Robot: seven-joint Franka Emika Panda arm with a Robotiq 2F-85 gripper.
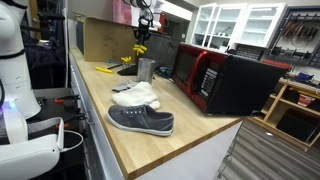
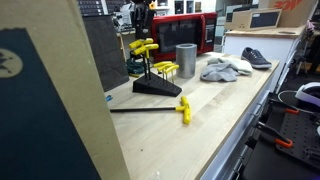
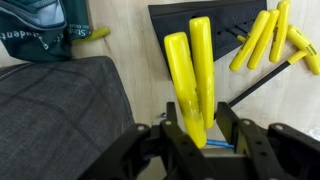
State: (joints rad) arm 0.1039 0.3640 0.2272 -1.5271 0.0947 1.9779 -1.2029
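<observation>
My gripper [image 3: 198, 120] is part open around two yellow T-handle wrenches [image 3: 190, 70]; their yellow grips stick out past the black fingers [image 3: 228, 115]. Beyond it lies a black wedge-shaped stand [image 3: 200, 18] with more yellow-handled wrenches [image 3: 265, 40]. In both exterior views the gripper [image 2: 141, 38] [image 1: 141, 38] hangs above that stand [image 2: 158, 88]. Another yellow-handled wrench [image 2: 184, 110] with a long black shaft lies flat on the wooden table [image 2: 210, 120].
A grey metal cup [image 2: 186, 58] stands next to the stand. Further along the table are a white cloth [image 1: 136, 96], a grey shoe [image 1: 141, 120] and a red-and-black microwave [image 1: 215, 78]. A cardboard box [image 1: 105, 38] stands at the back. A dark grey cloth surface [image 3: 60, 115] fills the wrist view's left.
</observation>
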